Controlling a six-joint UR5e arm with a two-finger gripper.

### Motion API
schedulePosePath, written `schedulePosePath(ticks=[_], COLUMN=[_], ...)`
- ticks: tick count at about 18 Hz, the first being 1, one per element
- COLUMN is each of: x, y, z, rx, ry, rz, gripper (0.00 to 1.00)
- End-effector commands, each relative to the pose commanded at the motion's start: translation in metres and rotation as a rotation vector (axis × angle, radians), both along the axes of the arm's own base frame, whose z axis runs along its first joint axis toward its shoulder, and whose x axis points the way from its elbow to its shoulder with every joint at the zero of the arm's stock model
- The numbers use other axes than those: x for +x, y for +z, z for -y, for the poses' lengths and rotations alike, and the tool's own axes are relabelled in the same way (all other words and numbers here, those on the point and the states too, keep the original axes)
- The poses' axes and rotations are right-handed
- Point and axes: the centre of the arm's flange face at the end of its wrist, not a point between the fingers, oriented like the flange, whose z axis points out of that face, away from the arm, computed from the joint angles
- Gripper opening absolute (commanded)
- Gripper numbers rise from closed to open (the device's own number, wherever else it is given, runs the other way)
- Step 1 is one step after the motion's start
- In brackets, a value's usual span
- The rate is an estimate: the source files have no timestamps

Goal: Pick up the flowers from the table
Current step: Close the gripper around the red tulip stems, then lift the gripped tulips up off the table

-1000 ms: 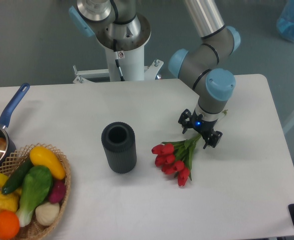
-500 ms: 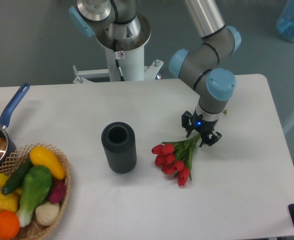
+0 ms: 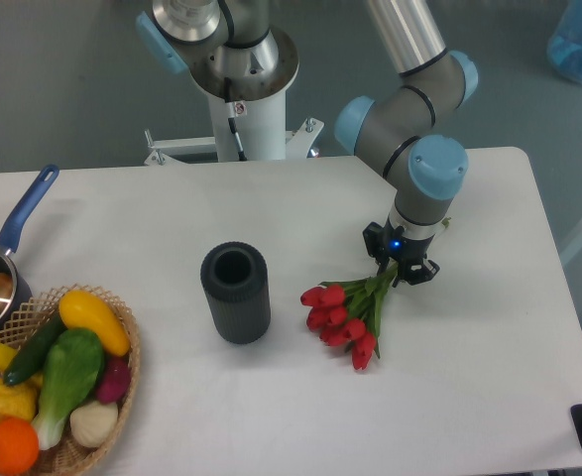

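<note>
The hand [image 3: 401,263] is pinching the green stems of the flowers [image 3: 348,312], which lie on the white tabletop [image 3: 271,397], right of the dark cylinder [image 3: 236,293]. They look light and floppy, so holding the stems seems best.

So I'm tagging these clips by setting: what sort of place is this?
Probably a robotics lab, set up for tabletop tests: an arm's fingers closed on toy-like flowers on a plain white table, beside a basket of fake-looking produce.
</note>
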Motion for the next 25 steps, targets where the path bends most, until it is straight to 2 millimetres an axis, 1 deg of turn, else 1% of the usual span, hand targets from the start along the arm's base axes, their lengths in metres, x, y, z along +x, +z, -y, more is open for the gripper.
schedulePosePath(ticks=[7,8,9,16,19,21,25], x=[-0.001,-0.001,-0.001,-0.004,-0.013,-0.02,-0.029], y=[0.002,0.002,0.002,0.006,0.017,0.031,0.061], z=[-0.001,-0.001,-0.001,-0.002,-0.006,-0.011,-0.019], rx=[0.003,0.004,0.004,0.009,0.021,0.034,0.062], ry=[0.023,0.029,0.036,0.04,0.042,0.053,0.087], rz=[-0.001,0.0,0.001,-0.009,-0.03,-0.056,-0.101], gripper=[0.32,0.28,0.25,0.25,0.25,0.25,0.25])
